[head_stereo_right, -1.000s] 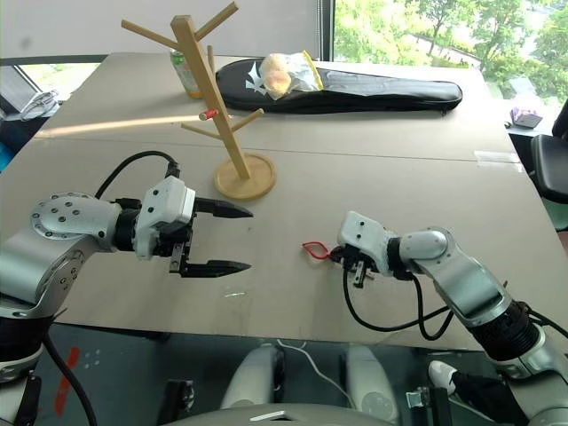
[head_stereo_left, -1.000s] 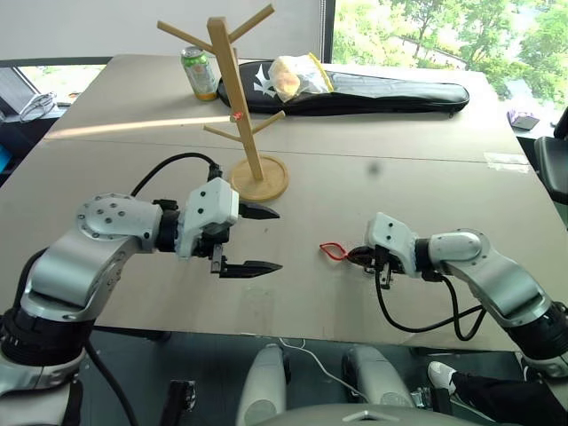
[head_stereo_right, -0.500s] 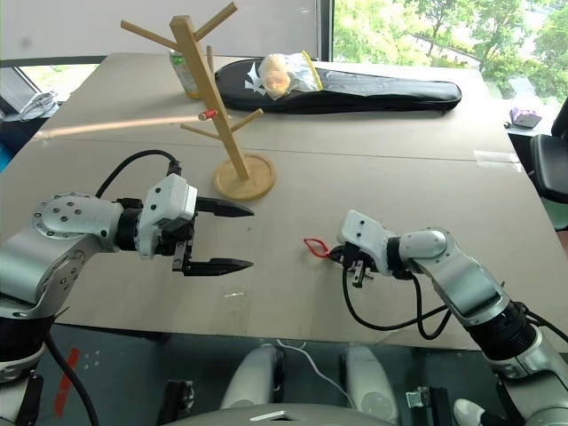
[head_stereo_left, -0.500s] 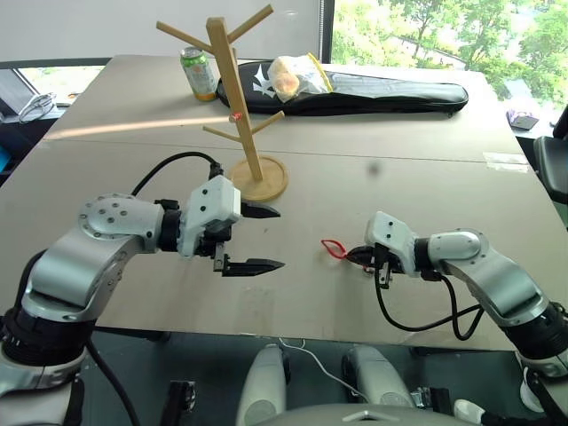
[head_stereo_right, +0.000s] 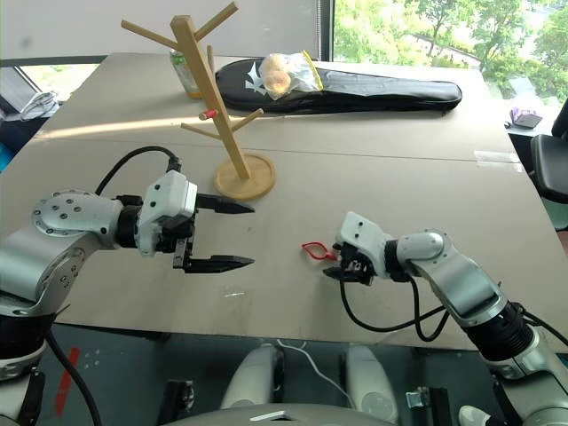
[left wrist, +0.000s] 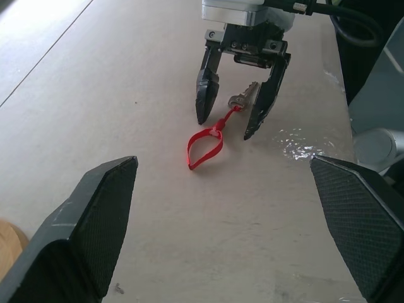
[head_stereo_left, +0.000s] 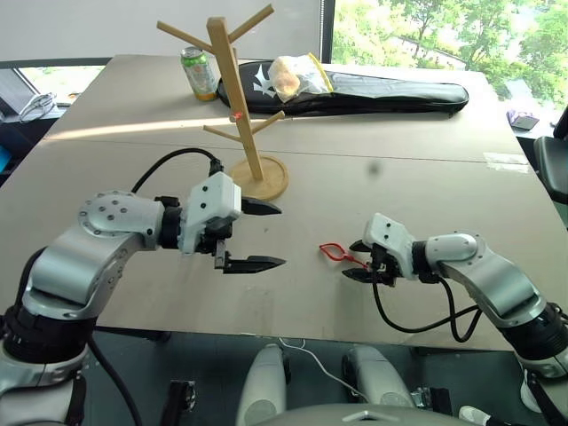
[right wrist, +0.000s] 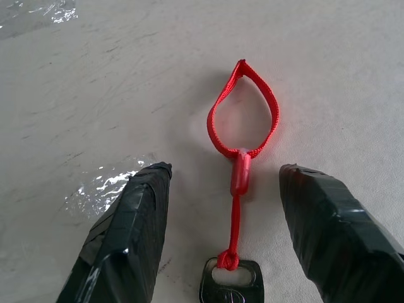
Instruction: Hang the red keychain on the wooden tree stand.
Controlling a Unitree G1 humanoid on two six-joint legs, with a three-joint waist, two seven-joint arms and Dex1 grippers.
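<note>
The right gripper [left wrist: 232, 129] has its fingers [right wrist: 126, 233] spread apart, one on each side of the red keychain [right wrist: 243, 139], gripping nothing. The keychain lies flat on the surface [head_stereo_left: 426, 177]; its strap and silver key sit between the two fingers, and its teardrop loop lies just past their tips, pointing away from the gripper. Neither finger visibly touches it. The left gripper [head_stereo_left: 257, 235] hangs above the surface with its fingers [left wrist: 95, 227] spread wide and empty, aimed toward the keychain and well apart from it. The wooden tree stand [head_stereo_left: 240, 106] stands upright beyond the left gripper, no keychain on its pegs.
</note>
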